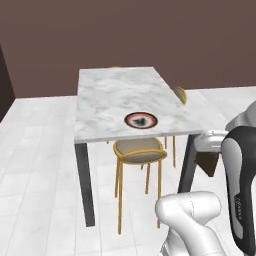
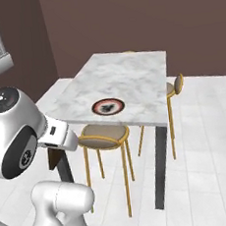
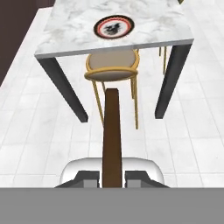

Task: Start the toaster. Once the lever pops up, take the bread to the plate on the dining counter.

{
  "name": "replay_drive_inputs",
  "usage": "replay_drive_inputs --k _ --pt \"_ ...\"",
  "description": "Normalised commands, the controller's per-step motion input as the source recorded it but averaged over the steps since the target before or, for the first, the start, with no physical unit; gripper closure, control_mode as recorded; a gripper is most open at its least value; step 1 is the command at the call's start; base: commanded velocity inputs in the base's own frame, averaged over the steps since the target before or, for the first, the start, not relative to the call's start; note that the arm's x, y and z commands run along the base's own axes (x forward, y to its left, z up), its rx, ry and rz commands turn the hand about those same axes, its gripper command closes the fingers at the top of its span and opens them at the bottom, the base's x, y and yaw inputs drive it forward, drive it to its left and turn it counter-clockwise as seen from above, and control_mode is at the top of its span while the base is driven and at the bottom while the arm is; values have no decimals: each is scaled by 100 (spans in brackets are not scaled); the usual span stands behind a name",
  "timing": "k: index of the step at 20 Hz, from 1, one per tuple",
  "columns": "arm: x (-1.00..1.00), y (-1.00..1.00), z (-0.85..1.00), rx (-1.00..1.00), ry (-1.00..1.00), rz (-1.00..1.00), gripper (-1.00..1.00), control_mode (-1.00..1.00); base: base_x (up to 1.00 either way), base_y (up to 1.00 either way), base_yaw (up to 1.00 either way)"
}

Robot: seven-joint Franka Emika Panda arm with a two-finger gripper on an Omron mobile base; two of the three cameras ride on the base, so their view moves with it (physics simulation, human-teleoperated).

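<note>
Your jaws are clamped on the bread (image 3: pixel 112 131), edge-on and short of the table (image 3: pixel 78 30). Lift clear of the stool (image 3: pixel 113 65) first, then carry it forward over the plate (image 3: pixel 114 26).

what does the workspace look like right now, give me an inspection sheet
surface: dining counter, white marble top on dark legs, bare except for the plate
job's things: plate near the counter's front edge, nothing on it; bread held edge-on in the gripper, short of the counter
clutter: nothing seen
grippers: gripper with jaws shut on the bread, pointed toward the plate
cables: nothing seen
surroundings: gold-legged stool tucked under the counter's front edge, second stool at its far side, pale tiled floor, dark brown walls
</note>
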Motion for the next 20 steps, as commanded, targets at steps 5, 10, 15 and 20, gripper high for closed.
replay_drive_inputs --k 5,10,15,20 --pt "0 0 0 0 0 0 100 100 64 27 0" --pt "0 0 0 0 0 0 100 100 63 3 -4" --pt "0 0 0 0 0 0 100 100 63 0 -13" --pt "0 0 0 0 0 0 100 100 37 0 -9"
